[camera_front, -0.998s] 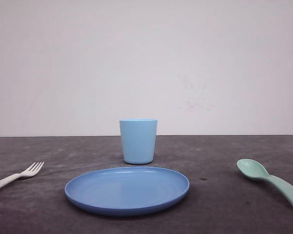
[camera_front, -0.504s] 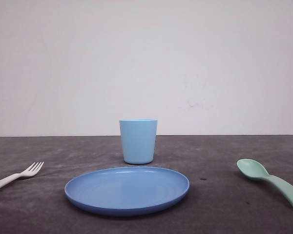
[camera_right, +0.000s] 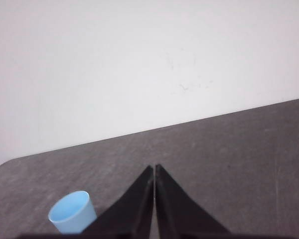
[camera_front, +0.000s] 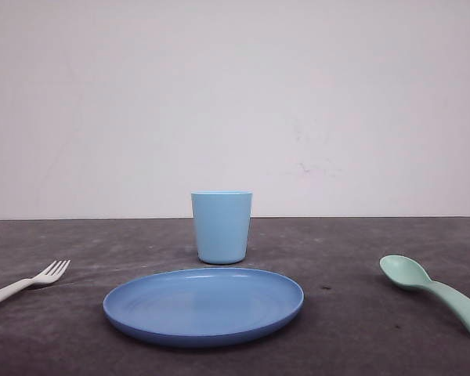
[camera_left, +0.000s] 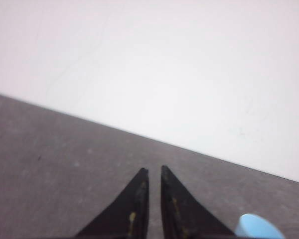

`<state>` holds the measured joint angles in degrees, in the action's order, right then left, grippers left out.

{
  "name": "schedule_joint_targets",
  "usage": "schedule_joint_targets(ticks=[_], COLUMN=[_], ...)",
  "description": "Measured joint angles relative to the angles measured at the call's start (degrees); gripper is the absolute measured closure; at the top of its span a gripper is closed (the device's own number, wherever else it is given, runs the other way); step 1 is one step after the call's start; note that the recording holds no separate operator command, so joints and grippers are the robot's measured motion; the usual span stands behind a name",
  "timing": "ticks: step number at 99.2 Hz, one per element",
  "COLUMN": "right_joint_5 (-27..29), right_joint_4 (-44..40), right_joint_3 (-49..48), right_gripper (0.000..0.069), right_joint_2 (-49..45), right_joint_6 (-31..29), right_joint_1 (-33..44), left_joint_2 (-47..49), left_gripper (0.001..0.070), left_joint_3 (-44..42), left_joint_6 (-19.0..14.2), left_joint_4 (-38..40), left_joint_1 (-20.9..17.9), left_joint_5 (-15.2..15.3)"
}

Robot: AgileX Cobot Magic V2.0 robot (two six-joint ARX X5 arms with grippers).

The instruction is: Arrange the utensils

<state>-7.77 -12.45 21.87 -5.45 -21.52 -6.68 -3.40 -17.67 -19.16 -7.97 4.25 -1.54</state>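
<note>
White fork (camera_front: 27, 282) lies at bench (camera_front: 352, 329) left, mint spoon (camera_front: 435, 291) at right, plate (camera_front: 204, 304) between. Left tool (camera_left: 150, 172) & right tool (camera_right: 154, 168) are pressed together, empty; should be spread before handles are approached.

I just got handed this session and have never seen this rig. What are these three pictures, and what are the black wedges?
It is a robot with two arms. One picture looks forward over the dark table: a white fork on the left, a blue plate in the middle with a light blue cup behind it, and a mint-green spoon on the right. The other two come from cameras on each wrist. The black wedges are each arm's end effector: the left end effector and the right end effector. Both have their fingers nearly together with nothing between them, so nothing is held. The cup also peeks into both wrist pictures.
</note>
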Motion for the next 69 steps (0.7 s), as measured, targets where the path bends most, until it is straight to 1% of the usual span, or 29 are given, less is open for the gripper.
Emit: schedule_joint_targets(ticks=[8,14,23,37,44,52,69], right_joint_5=[0.0,0.0,0.0,0.04,0.15,0.22,1.92], right_joint_4=[-3.06,-5.46,-9.46,-16.61,-19.61,-22.01,-27.58], right_joint_3=[5.07,8.94,14.4,21.38,23.43,24.15,24.15], right_gripper=[0.0684,0.0684,0.0684,0.0684,0.0684,0.0684,0.0684], right_joint_2=[-3.06,-5.66,-10.21,-18.05,-21.81,-26.01,-35.12], right_joint_6=[0.26,0.76,2.34,6.16,8.11,9.94,12.46], right_joint_1=[0.0,0.0,0.0,0.0,0.0,0.0,0.0], left_joint_2=[-3.13,-5.92,-10.47,-17.86,-21.4,-25.11,-32.44], left_gripper=[0.0691,0.0691,0.0691,0.0691,0.0691,0.0691,0.0691], left_joint_3=[-5.33,-9.66,-16.44,-25.31,-27.56,-28.06,-28.06], left_joint_6=[0.85,2.23,5.01,10.21,12.11,13.57,15.69], left_joint_4=[-5.29,-9.7,-15.76,-22.84,-25.35,-27.06,-29.18], left_joint_1=[0.0,0.0,0.0,0.0,0.0,0.0,0.0], left_joint_5=[-1.25,-1.97,-2.36,-2.47,-2.47,-2.47,-2.45])
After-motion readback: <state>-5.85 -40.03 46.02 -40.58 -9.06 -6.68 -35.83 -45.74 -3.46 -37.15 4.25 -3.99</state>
